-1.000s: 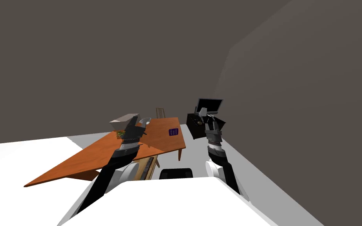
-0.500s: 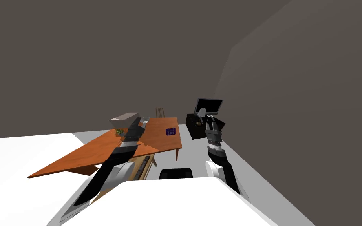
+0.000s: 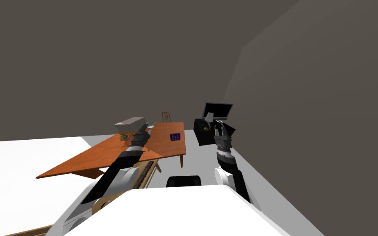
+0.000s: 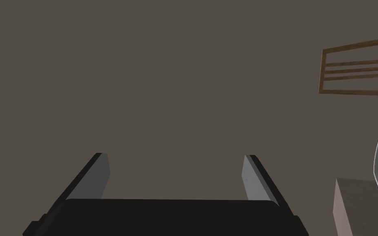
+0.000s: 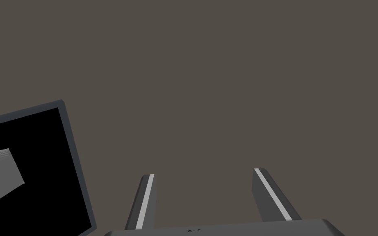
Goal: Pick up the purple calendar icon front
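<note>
The purple calendar (image 3: pixel 175 137) lies flat on the orange table (image 3: pixel 102 157), near its far right end. My left gripper (image 3: pixel 146 126) reaches out over the table's far part, left of the calendar and a short way from it. In the left wrist view the left gripper (image 4: pixel 176 175) is open with nothing between its fingers, facing a wall. My right gripper (image 3: pixel 220 128) hangs right of the table, in front of a black cabinet (image 3: pixel 204 135). In its wrist view the right gripper (image 5: pixel 206 196) is also open and empty.
A grey box (image 3: pixel 129 123), a pale bowl (image 3: pixel 151 123) and a small plant (image 3: pixel 124 136) stand at the table's far left by my left hand. A wooden chair (image 3: pixel 167 116) is behind the table. A monitor (image 3: pixel 217 110) and lamp (image 3: pixel 209 117) top the cabinet.
My left arm has stretched forward and lower over the table, towards the bowl. The whole head view has shifted a little, so I have moved. The right arm is unchanged.
</note>
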